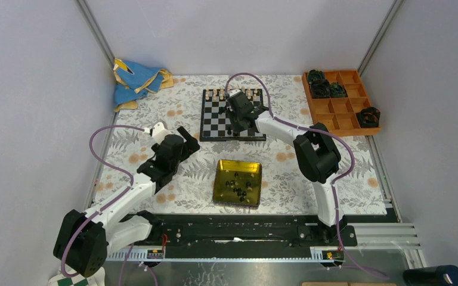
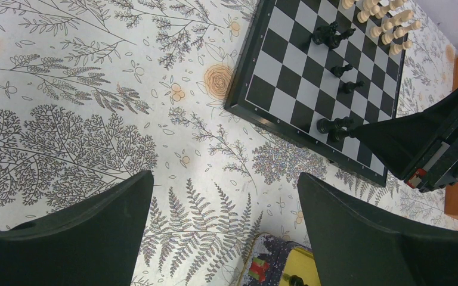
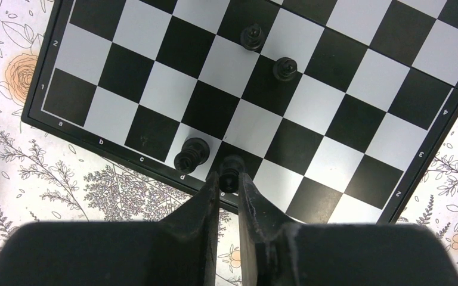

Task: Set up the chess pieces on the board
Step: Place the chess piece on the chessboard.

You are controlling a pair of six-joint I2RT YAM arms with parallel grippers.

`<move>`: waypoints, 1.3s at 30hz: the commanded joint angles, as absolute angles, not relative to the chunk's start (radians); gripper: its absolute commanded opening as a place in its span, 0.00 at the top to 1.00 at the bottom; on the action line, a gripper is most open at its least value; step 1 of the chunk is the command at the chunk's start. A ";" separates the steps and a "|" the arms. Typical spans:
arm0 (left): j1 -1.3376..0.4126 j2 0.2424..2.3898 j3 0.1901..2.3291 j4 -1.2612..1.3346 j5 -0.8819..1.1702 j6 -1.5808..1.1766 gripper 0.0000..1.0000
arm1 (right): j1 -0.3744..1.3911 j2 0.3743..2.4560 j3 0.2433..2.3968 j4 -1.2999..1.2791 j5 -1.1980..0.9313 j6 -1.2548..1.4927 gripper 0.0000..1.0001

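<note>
The board (image 1: 214, 122) lies at the back middle, with cream chess pieces (image 1: 232, 93) lined along its far edge. My right gripper (image 3: 230, 179) is shut on a small black chess piece (image 3: 231, 169) over the edge square marked e. Beside it another black piece (image 3: 192, 155) stands on d, and four more (image 3: 251, 37) (image 3: 285, 68) stand further in. Left of the board, my left gripper (image 2: 225, 179) hangs open over the patterned cloth with nothing between its fingers. The left wrist view shows the board (image 2: 286, 77) and the right gripper (image 2: 358, 128) at its edge.
A yellow tin (image 1: 220, 185) holding several loose black pieces sits in the near middle. An orange compartment tray (image 1: 341, 119) with dark round lumps stands at the back right. A blue cloth (image 1: 134, 80) lies bunched at the back left. Grey walls close in the sides.
</note>
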State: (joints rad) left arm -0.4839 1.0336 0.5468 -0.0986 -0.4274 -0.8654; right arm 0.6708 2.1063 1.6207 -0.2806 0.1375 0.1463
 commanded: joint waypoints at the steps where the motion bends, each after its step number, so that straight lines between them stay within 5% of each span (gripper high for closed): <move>1: -0.492 1.041 0.538 -0.043 -0.443 -0.874 0.01 | 0.658 2.111 1.669 -0.288 0.126 0.148 1.00; 10: -0.492 1.053 0.540 -0.040 -0.439 -0.876 0.01 | 0.652 2.120 1.670 -0.295 0.117 0.147 0.95; 16: -0.492 1.058 0.543 -0.038 -0.436 -0.876 0.01 | 0.652 2.125 1.675 -0.303 0.107 0.146 0.67; 20: -0.492 1.058 0.543 -0.038 -0.434 -0.874 0.01 | 0.652 2.129 1.679 -0.307 0.102 0.146 0.60; 39: -0.492 1.039 0.551 -0.053 -0.457 -0.867 0.01 | 0.652 2.006 1.684 -0.326 0.117 0.132 0.56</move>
State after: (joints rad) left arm -0.4839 1.0550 0.5468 -0.0902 -0.4274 -0.8654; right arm 0.6586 2.1216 1.6646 -0.3214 0.1116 0.1467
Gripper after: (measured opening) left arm 0.986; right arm 0.436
